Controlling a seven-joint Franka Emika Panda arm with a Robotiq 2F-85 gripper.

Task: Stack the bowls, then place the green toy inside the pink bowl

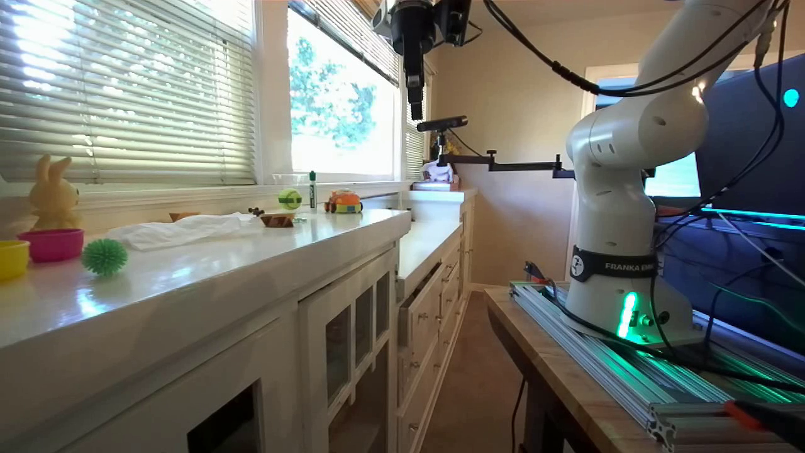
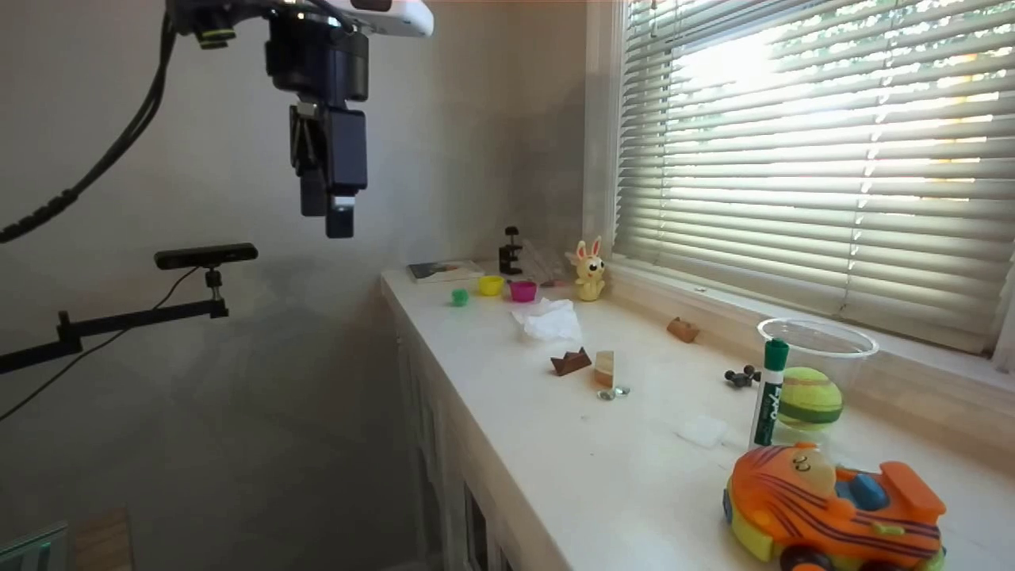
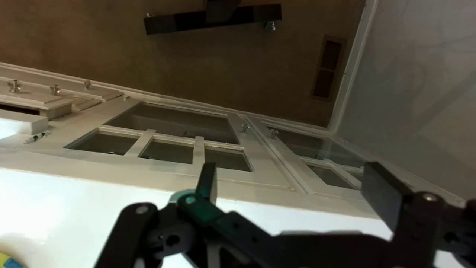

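Note:
The yellow bowl (image 1: 12,260) and the pink bowl (image 1: 55,245) stand side by side, upright, on the white counter, seen in both exterior views. The spiky green toy (image 1: 104,257) lies beside them on the counter surface. In an exterior view the yellow bowl (image 2: 491,285) sits between the green toy (image 2: 460,297) and the pink bowl (image 2: 523,293). My gripper (image 2: 329,222) hangs high, well away from all three. In the wrist view, wide-apart fingers show my gripper (image 3: 290,173) open with nothing between them. Neither bowl nor the toy appears in the wrist view.
A rabbit figure (image 2: 589,274) stands near the pink bowl, with a crumpled white sheet (image 2: 549,320) closer in. Brown pieces (image 2: 571,362), a marker (image 2: 769,392), a clear cup (image 2: 817,339) and an orange toy car (image 2: 840,507) occupy the counter. A camera bar (image 1: 522,166) juts from the robot's side.

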